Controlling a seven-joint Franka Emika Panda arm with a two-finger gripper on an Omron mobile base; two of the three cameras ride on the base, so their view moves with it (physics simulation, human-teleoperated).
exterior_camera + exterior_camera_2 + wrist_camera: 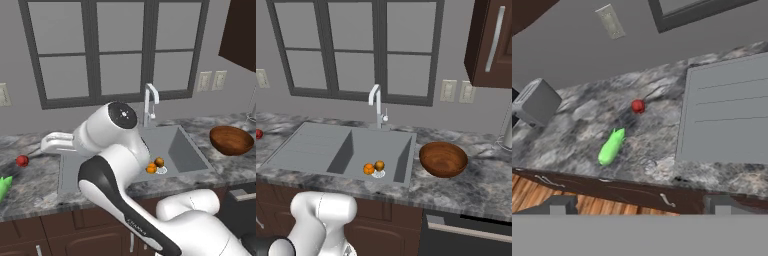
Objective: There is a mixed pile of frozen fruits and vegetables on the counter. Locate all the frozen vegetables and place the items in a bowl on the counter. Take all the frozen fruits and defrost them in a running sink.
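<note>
I see a grey marbled tabletop [466, 187] with dark veins over dark brown cabinets [391, 222]. The sink [316, 150] is plain grey, holding a bright orange ball [369, 169] and a brownish orange ball [379, 165]. The bowl [443, 159] is reddish-brown wood. Ahead of my claw lie a bright green piece [611, 146] and a red ball [638, 106].

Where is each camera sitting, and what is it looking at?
Left base view: behind the arm, on its left, facing the sink and window.
Right base view: behind-right, facing the same sink and the bowl; both share the two orange balls.
Hand view: on the hand, looking down at the green piece and red ball.
</note>
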